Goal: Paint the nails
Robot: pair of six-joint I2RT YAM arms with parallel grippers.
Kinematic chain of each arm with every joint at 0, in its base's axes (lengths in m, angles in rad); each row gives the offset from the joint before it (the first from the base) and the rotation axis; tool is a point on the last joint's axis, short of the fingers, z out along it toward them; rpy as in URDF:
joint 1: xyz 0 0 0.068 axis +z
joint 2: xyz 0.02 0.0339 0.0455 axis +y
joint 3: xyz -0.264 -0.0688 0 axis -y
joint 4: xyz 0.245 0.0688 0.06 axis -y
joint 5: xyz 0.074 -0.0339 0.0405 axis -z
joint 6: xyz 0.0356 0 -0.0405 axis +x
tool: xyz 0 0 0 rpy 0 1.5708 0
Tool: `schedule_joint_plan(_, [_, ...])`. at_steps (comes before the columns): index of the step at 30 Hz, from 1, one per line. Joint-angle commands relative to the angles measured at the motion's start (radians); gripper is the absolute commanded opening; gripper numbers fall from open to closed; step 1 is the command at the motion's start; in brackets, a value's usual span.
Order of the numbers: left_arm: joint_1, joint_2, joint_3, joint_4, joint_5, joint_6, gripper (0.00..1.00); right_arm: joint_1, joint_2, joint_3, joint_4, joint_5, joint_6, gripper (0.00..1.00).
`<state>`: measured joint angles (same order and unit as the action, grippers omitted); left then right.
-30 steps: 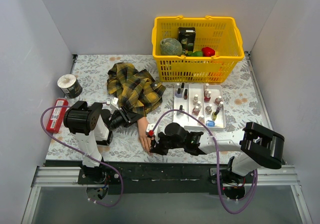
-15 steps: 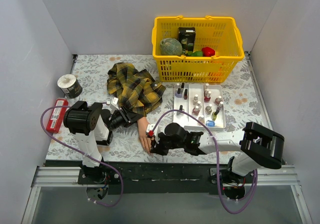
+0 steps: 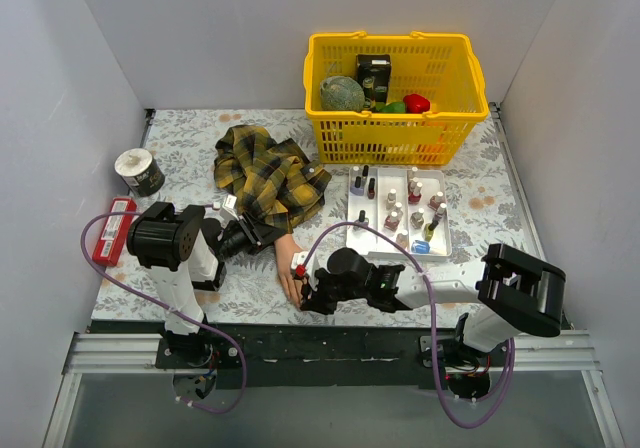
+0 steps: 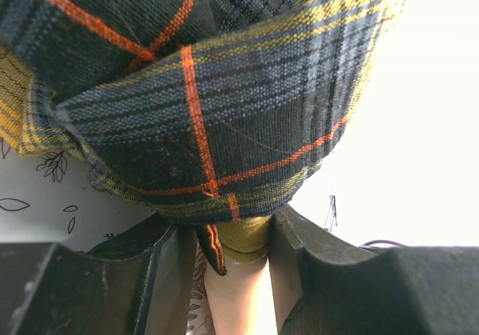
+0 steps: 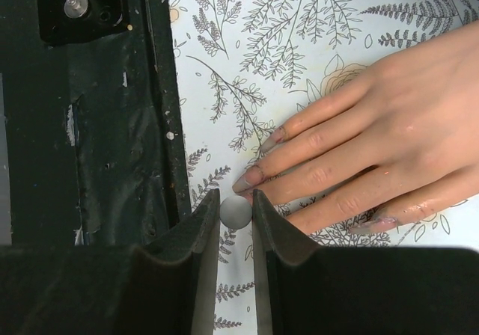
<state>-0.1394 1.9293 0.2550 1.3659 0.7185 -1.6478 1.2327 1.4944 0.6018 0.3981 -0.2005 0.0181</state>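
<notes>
At the left, pinning the peach skin-toned mannequin hand flat on the fern-printed table cover with the left gripper, jaws closed snugly on the covered wrist at the cuff of the yellow-and-black plaid sleeve. Toward the right, pinching a small round grey knob, probably the brush's handle, in the right gripper, jaws nearly together around it, just beside the nails at the near fingertips by the table's near edge. Seemingly working through the brushing step, some nails already looking greyish. Next, likely needing a small, steady shift onto an unpainted nail, without smearing skin.
</notes>
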Motion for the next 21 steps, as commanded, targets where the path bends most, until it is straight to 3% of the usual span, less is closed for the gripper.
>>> schedule_joint_plan(1, [-0.006,-0.039,-0.022,0.024,0.024,0.072,0.17,0.008,0.015,0.042,0.01,-0.022,-0.015,0.01])
schedule_joint_plan(21, [-0.006,-0.044,-0.023,0.025,0.025,0.071,0.17,0.016,0.015,0.052,0.021,-0.036,-0.014,0.01])
